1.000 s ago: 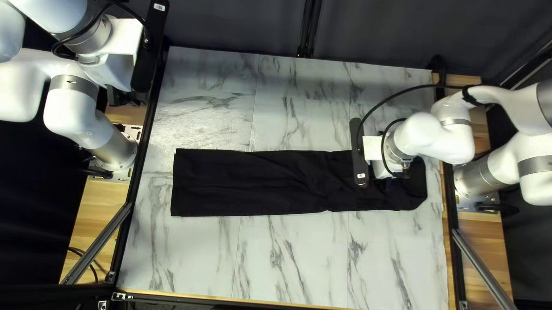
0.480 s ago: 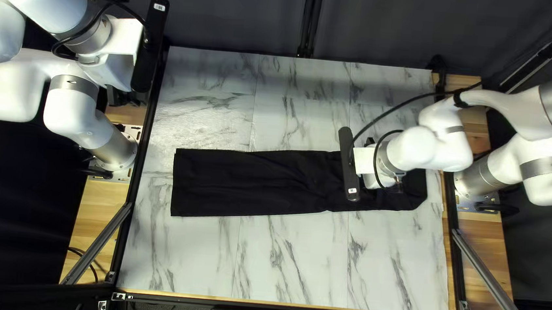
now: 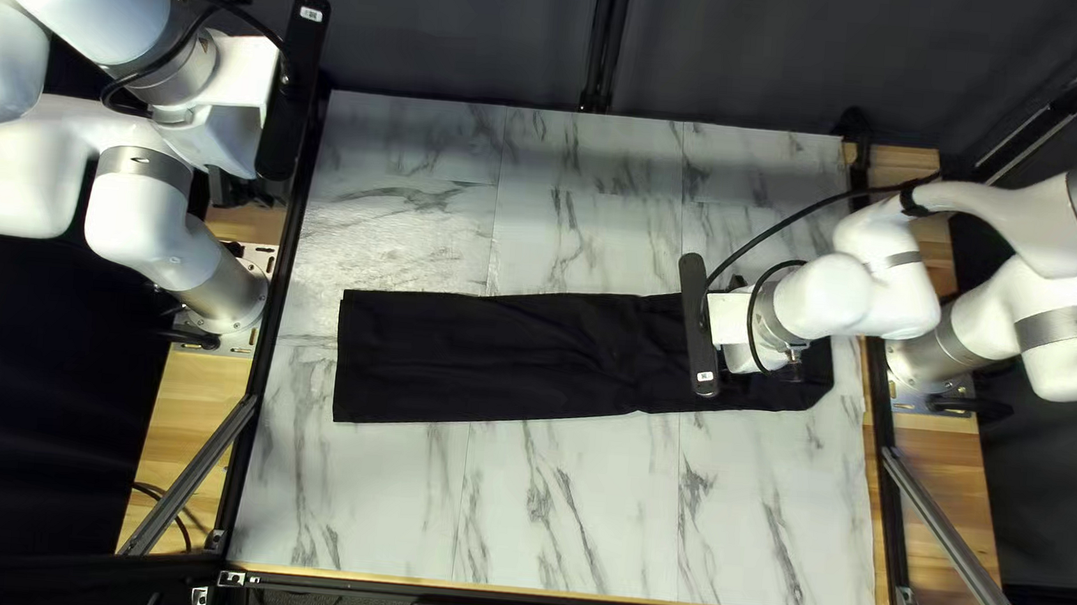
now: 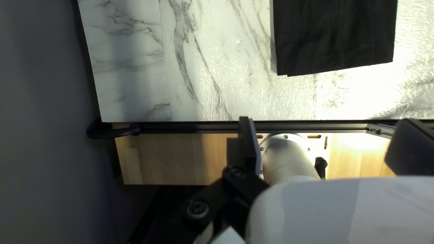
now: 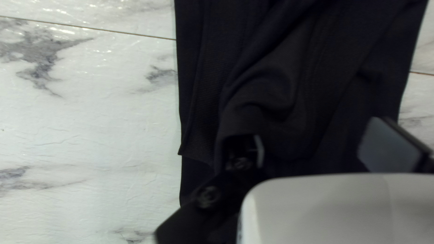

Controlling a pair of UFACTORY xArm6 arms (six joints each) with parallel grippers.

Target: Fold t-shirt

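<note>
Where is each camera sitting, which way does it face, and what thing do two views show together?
Top left view: above the table's near edge, slanting down toward the far edge; left arm and right arm show.
Left wrist view: on the left arm, looking down past the open left gripper and arm base.
Right wrist view: on the right arm, facing the T-shirt past the open right gripper.
Top left and left wrist views share the shirt's left-arm-side end.

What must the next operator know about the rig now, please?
Left gripper: open, holding nothing, off the shirt, near the left edge of the table.
Right gripper: open, low over the shirt, one finger at a loose fold.
Shirt: one long strip across the table, wrinkled near the right gripper.
Done: narrowed into a strip.
Left: probably flatten wrinkles, then shorten the strip.
</note>
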